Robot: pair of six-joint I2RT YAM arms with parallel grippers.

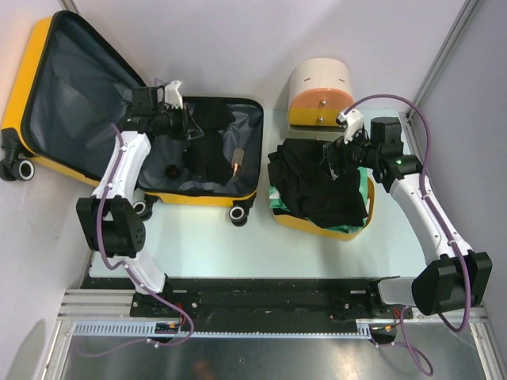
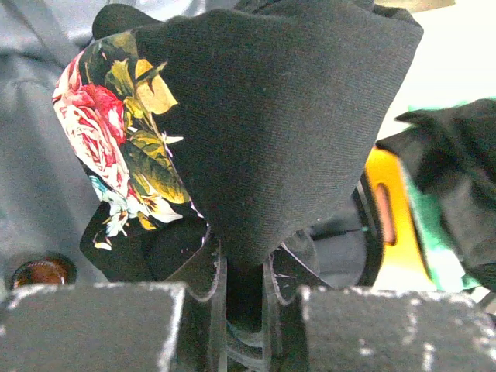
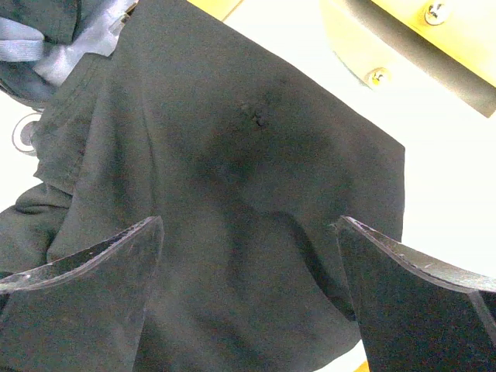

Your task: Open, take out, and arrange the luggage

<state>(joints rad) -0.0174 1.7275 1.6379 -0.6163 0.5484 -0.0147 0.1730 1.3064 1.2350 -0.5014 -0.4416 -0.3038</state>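
Observation:
The yellow luggage (image 1: pixel 36 71) lies open at the back left, lid against the wall, dark grey lining (image 1: pixel 230 131) showing. My left gripper (image 1: pixel 188 125) is over the open base, shut on a black garment with a rose print (image 2: pixel 263 116); its jaws (image 2: pixel 244 267) pinch a fold of it, lifted off the lining. My right gripper (image 1: pixel 337 154) is open, its fingers (image 3: pixel 93 263) spread just above a pile of black clothes (image 1: pixel 317 186), (image 3: pixel 232 170) lying on the plain yellow bin (image 1: pixel 317 226). It holds nothing.
A cream-and-orange drawer cabinet (image 1: pixel 319 95) stands behind the bin. Green cloth (image 1: pixel 368 194) lies under the black pile. A small tan item (image 1: pixel 238 158) and a dark round object (image 1: pixel 170 170) lie in the suitcase base. Walls close in on both sides.

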